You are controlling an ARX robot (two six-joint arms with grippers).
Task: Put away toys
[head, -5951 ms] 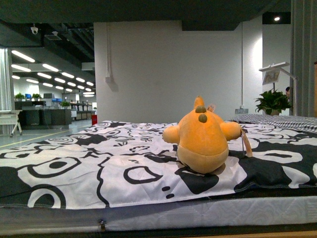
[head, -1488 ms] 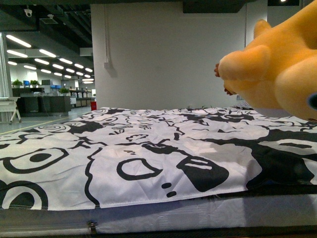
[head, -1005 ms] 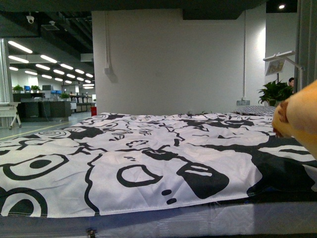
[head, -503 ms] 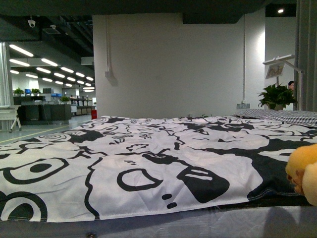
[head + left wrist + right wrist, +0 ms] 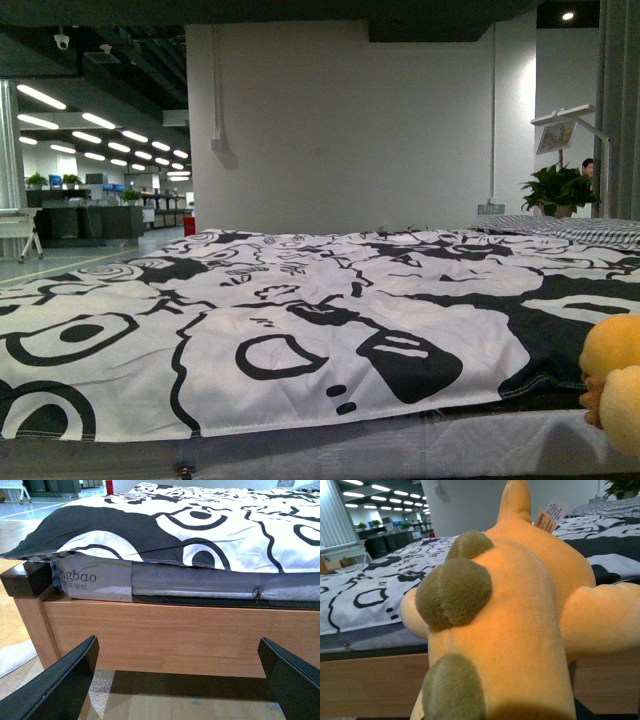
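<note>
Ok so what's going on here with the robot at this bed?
The right end effector appears to be holding the orange plush toy, which fills that wrist camera and hides the fingers. The toy hangs off the bed, in front of its wooden frame, and just shows at the right edge of the front view. The left end effector is open and empty, low in front of the bed frame. The toy is not put away yet.

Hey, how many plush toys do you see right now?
1. The toy shows at the front view's lower right edge, beside the bed's near side, and fills the right wrist view. Others could be hidden.
</note>
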